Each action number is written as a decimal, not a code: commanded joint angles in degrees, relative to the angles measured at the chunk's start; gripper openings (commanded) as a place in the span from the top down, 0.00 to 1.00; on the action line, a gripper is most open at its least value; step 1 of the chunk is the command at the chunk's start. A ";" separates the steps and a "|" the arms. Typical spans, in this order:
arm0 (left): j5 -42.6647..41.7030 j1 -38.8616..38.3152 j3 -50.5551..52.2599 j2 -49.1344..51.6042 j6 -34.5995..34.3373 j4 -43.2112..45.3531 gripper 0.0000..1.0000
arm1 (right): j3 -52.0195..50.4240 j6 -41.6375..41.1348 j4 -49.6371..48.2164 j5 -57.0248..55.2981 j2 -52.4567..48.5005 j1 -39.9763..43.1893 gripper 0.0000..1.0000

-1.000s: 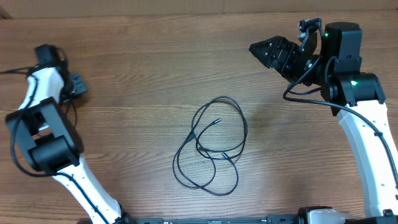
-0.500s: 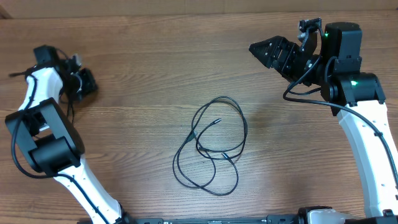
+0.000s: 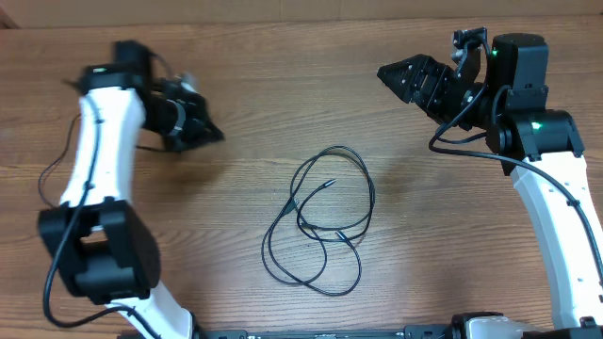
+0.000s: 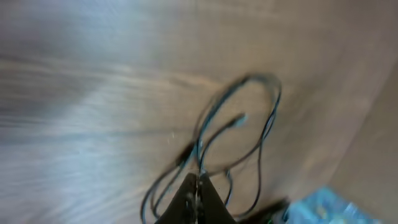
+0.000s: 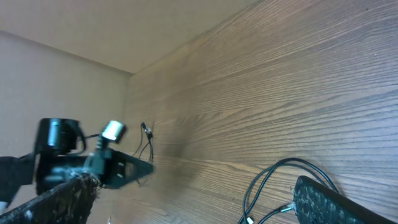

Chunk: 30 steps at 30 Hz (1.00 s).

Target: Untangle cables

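Observation:
The cables (image 3: 332, 149) are thin black cords, one lying apart at the far left and the rest in one tangle of overlapping loops at the middle of the wooden table, with a small plug end (image 3: 330, 183) inside the loops. My left gripper (image 3: 213, 135) is shut and empty, up and to the left of the tangle and pointing toward it. In the blurred left wrist view the cables (image 4: 272, 99) lie beyond the closed left gripper (image 4: 198, 184). My right gripper (image 3: 388, 74) hovers open at the upper right, apart from the cords. In its wrist view the cables (image 5: 273, 169) lie low between the wide fingers (image 5: 326, 200).
The table (image 3: 245, 56) is wood-grained, with a pale wall along its far edge. Thicker black wiring (image 3: 58, 165) hangs along the left arm. The left arm's gripper (image 5: 127, 170) shows across the table in the right wrist view.
My left arm has swung from the far left edge rightward toward the tangle, with its gripper shut. The right arm and the cables have not moved.

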<state>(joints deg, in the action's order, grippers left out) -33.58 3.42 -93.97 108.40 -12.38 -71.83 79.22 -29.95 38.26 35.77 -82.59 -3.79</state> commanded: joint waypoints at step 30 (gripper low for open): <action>26.73 -39.58 22.21 0.94 -16.22 31.61 0.91 | 1.36 0.44 -0.17 -0.15 0.22 0.13 0.00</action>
<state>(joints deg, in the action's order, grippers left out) -8.73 -35.66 -72.31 109.01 -27.57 -41.12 79.22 -29.95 38.26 35.77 -82.59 -3.79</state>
